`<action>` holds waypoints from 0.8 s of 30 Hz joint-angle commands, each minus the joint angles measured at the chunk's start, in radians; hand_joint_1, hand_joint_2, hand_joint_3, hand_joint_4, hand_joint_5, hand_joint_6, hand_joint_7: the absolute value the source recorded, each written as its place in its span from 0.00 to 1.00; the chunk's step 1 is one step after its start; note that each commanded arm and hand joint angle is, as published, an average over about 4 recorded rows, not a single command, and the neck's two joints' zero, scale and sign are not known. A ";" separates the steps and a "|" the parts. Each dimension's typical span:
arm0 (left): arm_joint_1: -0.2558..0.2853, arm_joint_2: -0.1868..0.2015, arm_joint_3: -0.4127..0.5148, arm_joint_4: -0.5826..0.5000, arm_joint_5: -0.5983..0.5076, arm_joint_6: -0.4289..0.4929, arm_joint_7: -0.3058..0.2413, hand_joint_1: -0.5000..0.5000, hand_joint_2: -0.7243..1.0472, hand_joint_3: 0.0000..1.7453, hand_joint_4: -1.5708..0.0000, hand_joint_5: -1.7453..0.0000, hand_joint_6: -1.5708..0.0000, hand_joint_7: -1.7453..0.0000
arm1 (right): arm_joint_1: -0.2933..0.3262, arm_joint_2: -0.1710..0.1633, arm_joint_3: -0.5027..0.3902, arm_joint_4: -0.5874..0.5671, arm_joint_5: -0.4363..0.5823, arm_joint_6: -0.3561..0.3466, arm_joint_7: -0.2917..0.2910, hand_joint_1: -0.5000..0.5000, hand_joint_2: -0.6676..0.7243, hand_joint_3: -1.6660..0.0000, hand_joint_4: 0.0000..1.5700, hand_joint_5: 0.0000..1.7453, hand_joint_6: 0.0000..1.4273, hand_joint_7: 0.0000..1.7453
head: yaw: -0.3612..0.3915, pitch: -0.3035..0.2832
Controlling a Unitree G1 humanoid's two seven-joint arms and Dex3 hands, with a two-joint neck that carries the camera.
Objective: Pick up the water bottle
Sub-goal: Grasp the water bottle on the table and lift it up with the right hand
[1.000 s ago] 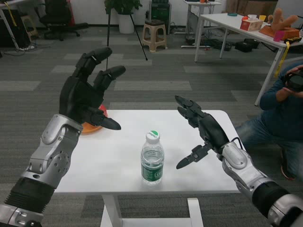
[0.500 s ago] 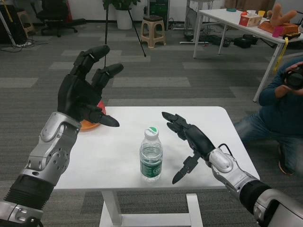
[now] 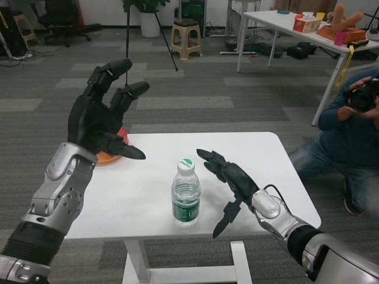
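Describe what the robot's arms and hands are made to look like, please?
Both forearms are silver metal with round screw-studded plates and ribbed black cuffs nearer the body. The left hand and right hand are matte black with segmented, tapering fingers. A thin black cable loops at the right wrist.

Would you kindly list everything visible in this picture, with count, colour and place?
water bottle: one, clear with green label and white-green cap, upright on table's near middle.
white table: one, under the bottle.
orange object: one, orange-red, table's far left, partly hidden by the left hand.
stool: one, beige, on far floor.
second table: one, white, far right, carrying boxes.
person: one, blue sleeves, crouched at right holding a camera.
left hand: black, raised over table's left, fingers apart.
right hand: black, fingers apart, just right of the bottle, not touching.
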 commanded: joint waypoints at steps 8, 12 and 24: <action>0.016 -0.010 -0.007 0.004 -0.004 -0.010 -0.005 0.00 0.40 0.00 1.00 0.41 1.00 0.44 | -0.059 0.043 0.070 0.081 0.004 0.015 -0.032 0.00 0.73 0.95 0.00 0.00 0.00 0.08 | 0.000 -0.002; 0.016 -0.010 -0.008 0.004 -0.007 -0.011 -0.006 0.00 0.40 0.03 1.00 0.41 1.00 0.44 | -0.072 0.054 0.092 0.103 0.004 0.016 -0.048 0.00 0.75 0.95 0.00 0.00 0.00 0.08 | -0.003 -0.001; 0.017 -0.019 -0.026 0.010 -0.008 -0.009 -0.004 0.00 0.40 0.03 1.00 0.41 1.00 0.44 | -0.118 0.080 0.178 0.156 0.005 0.027 -0.093 0.00 0.77 0.95 0.00 0.00 0.00 0.08 | -0.026 -0.008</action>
